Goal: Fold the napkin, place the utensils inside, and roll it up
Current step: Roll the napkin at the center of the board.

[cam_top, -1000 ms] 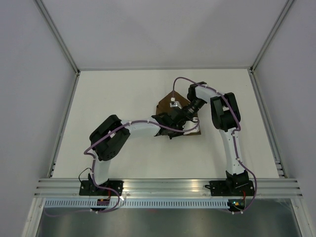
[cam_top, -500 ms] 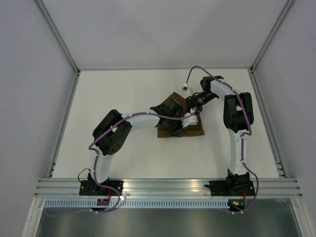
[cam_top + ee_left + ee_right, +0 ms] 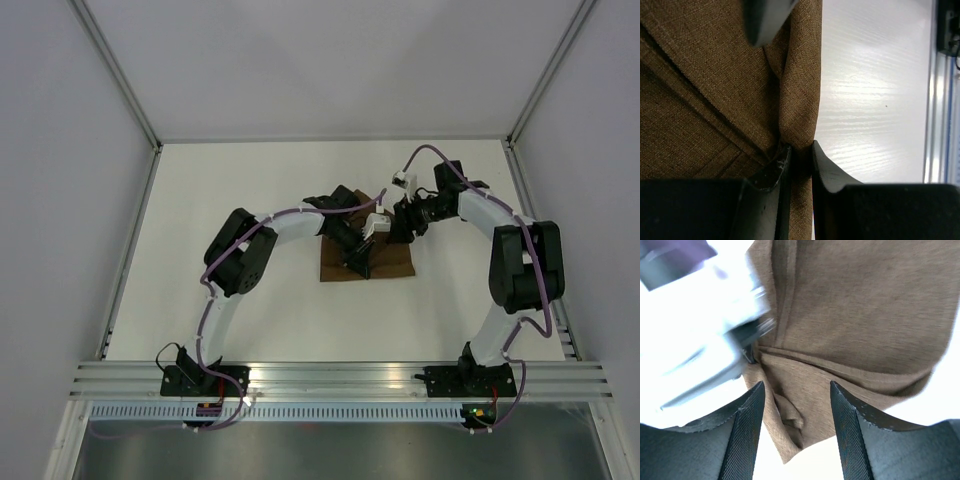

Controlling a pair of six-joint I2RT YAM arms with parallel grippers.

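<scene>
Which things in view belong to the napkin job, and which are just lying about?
In the job: napkin, lying partly folded; left gripper, pinching a fold of it; right gripper, open over it. No utensils show in any view.
Just there: table; aluminium rail at the near edge; enclosure walls.

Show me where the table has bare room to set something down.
Bare table lies in the far-left corner beyond the left arm, and in the near strip in front of the napkin. Crowded: over the napkin, where left gripper and right gripper meet.
</scene>
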